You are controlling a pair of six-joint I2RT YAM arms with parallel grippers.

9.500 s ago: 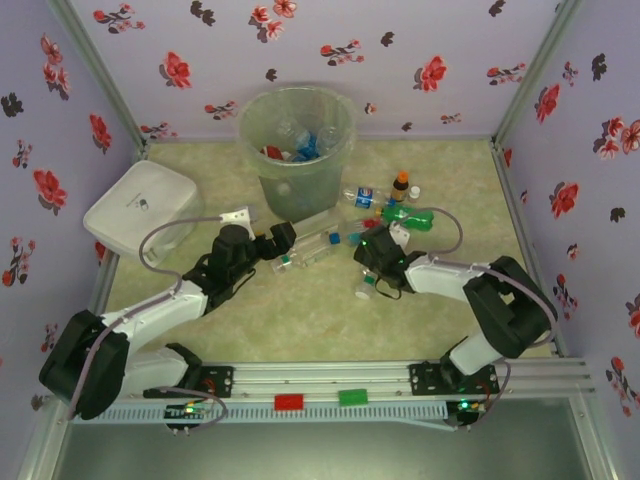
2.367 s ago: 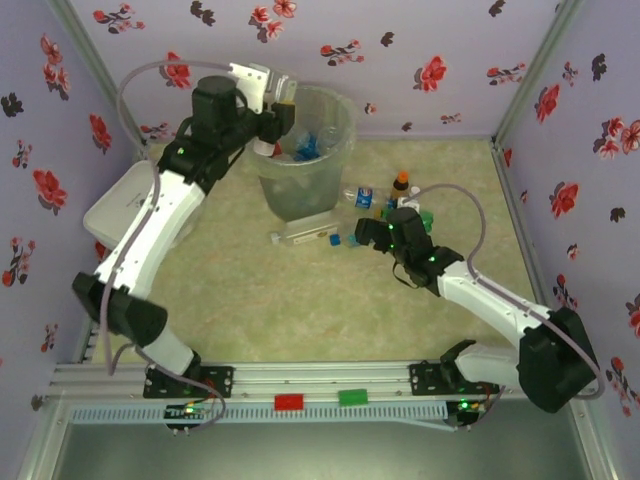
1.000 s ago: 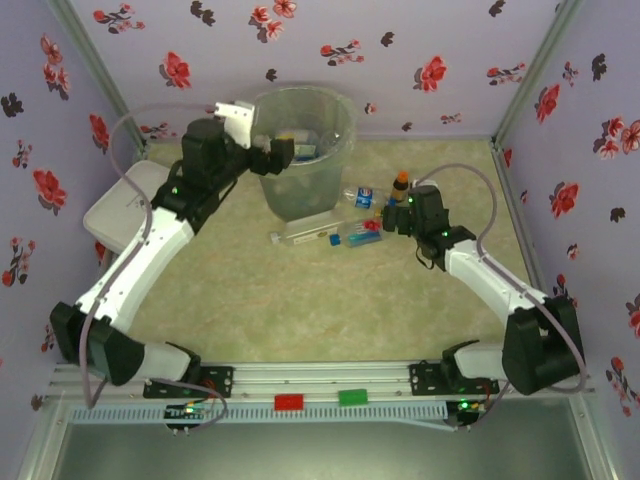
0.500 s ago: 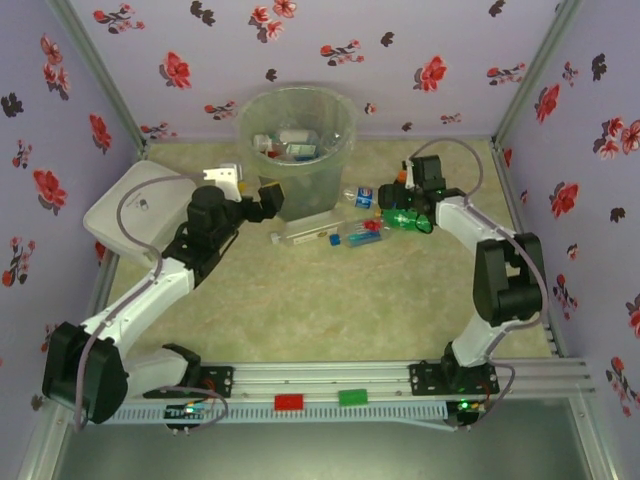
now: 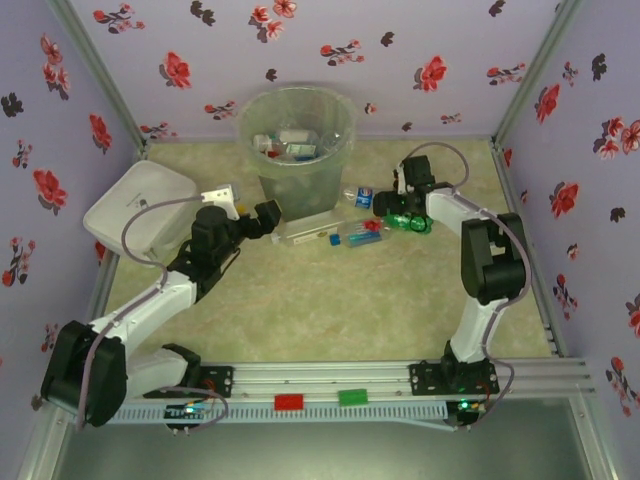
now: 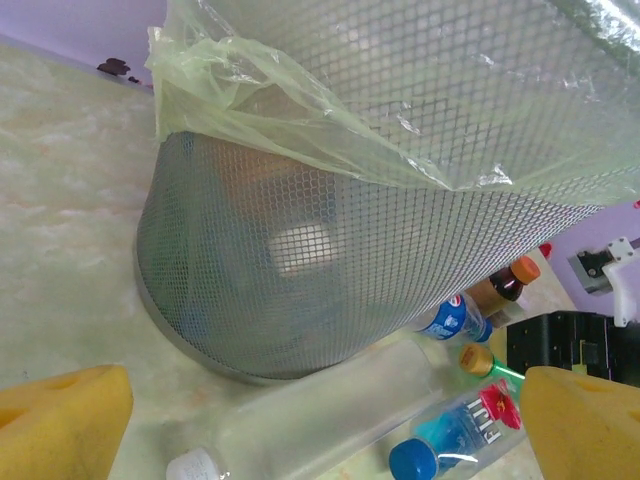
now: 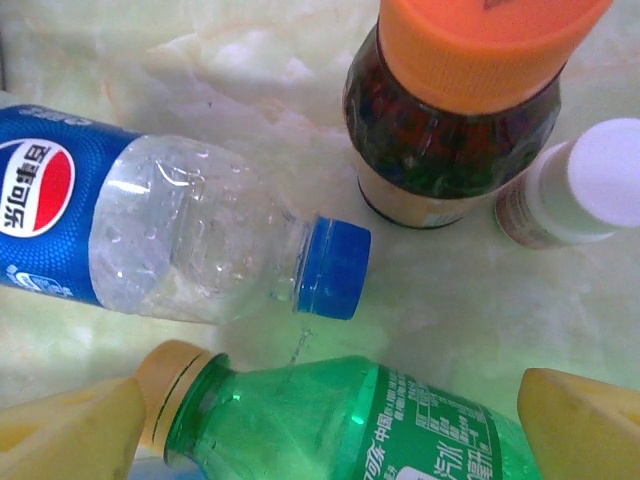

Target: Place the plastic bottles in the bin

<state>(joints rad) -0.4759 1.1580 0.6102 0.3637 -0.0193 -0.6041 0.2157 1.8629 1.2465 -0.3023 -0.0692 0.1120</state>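
Observation:
The bin (image 5: 297, 150) stands at the back of the floor with several plastic bottles inside. On the floor in front of it lie a long clear bottle (image 5: 305, 232), a blue-capped Fiji bottle (image 5: 360, 233), a green bottle (image 5: 405, 221) and a Pepsi bottle (image 5: 363, 196). My left gripper (image 5: 268, 218) is open and well above the floor beside the bin's base, facing the clear bottle (image 6: 330, 420) and the Fiji bottle (image 6: 460, 440). My right gripper (image 7: 325, 440) is open, its yellow fingers (image 7: 70, 435) on either side of the green bottle (image 7: 350, 425), with the Pepsi bottle (image 7: 150, 235) just beyond.
A brown orange-capped vial (image 7: 460, 110) and a small white-capped bottle (image 7: 575, 195) stand upright just past the right gripper. A white rounded-square container (image 5: 140, 205) sits at the left wall. The bin's mesh wall (image 6: 350, 250) is close ahead of the left gripper.
My left arm has come down from the bin's rim but is still well above the floor beside its base. My right gripper has swung back, ending over the green and Pepsi bottles.

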